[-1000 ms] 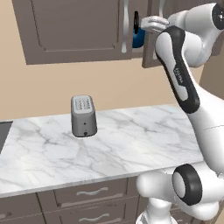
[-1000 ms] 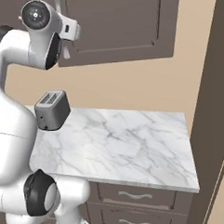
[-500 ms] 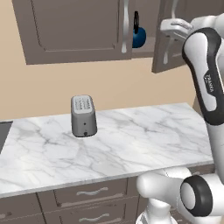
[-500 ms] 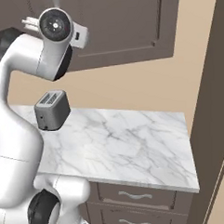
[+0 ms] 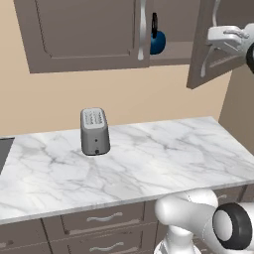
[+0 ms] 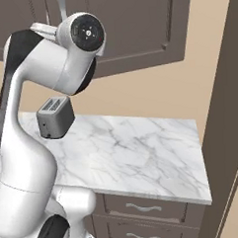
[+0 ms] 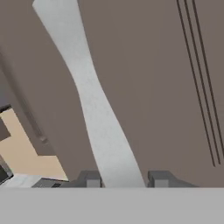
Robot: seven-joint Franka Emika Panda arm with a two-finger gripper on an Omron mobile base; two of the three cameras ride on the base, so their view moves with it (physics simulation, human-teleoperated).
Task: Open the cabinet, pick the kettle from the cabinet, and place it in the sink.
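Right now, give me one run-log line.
phase: opening cabinet | right door: ajar | fingers: astride handle | kettle: on shelf

The cabinet [image 5: 99, 34] right door [image 5: 211, 42] has swung wider open, exposing more of the kettle [image 5: 157, 42].

arm shell: I see glossy white rounded links [image 6: 28, 145], smooth, no cables or screws I can make out
joint bands: black sleeve [image 6: 16, 52] on the upper link; dark ring [image 5: 233, 229] at the base joint
joint cap: dark round disc [image 6: 88, 32] with a pale ring, small white dot at its centre and a red mark near its right edge
hand: white housing [image 5: 229, 40], moulded and rounded
finger tips: two small dark grey blocks [image 7: 91, 179], square-edged, each with a lighter face
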